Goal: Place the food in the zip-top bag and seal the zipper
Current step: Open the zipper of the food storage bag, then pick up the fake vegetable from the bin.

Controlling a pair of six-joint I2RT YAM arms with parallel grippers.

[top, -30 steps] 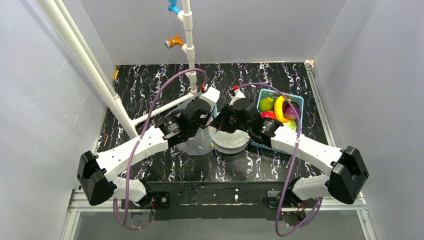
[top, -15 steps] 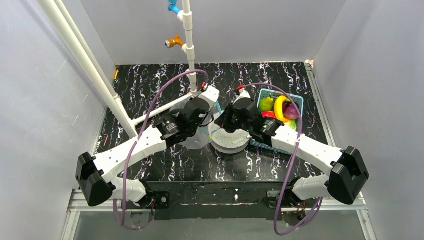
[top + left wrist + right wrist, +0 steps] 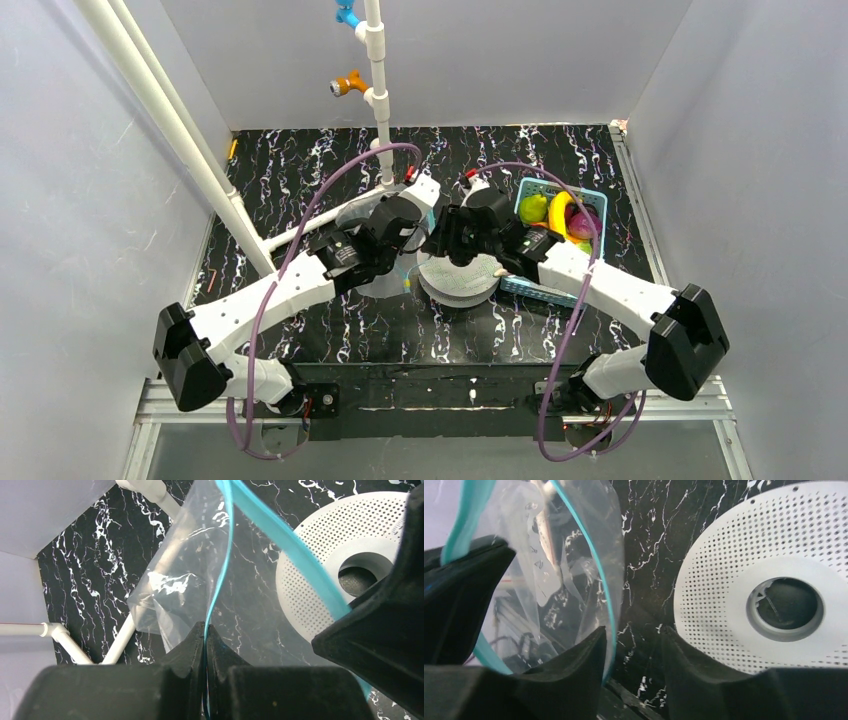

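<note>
Currently at the bag-opening stage, by my reading; none of the food is in the bag yet.

Left claw (image 3: 205,630): fingers pressed together, clamped on a thin teal lip of the zipper (image 3: 223,555) on the zip-top bag (image 3: 170,585). Right claw (image 3: 633,634): fingers apart, dark table showing in the gap. The other teal lip curves down just beside one finger; I cannot tell whether it touches.

The bag hangs lifted between the two claws at mid-table, over the marbled black table (image 3: 290,170) and just left of a perforated white disc (image 3: 458,282). The food (image 3: 556,215) sits piled in the light-blue basket (image 3: 575,189) at far right: a banana, a pear, something red and something purple.

Key relation: the basket lies to the right of the bag mouth, close beside the right arm's wrist. The right arm is therefore plainly nearer the food, and the left arm is across the bag from it. The zipper's long axis runs away from the left claw. Its two lips converge as they go, but the mouth is parted.

Views:
- Overhead: shows the basket and the arm layout, but the clear film is almost lost under the arms.
- Left wrist: shows the pinch itself and the lips converging.
- Right wrist: shows the open gap and the disc's central hole.
- Neither wrist view shows the food.
</note>
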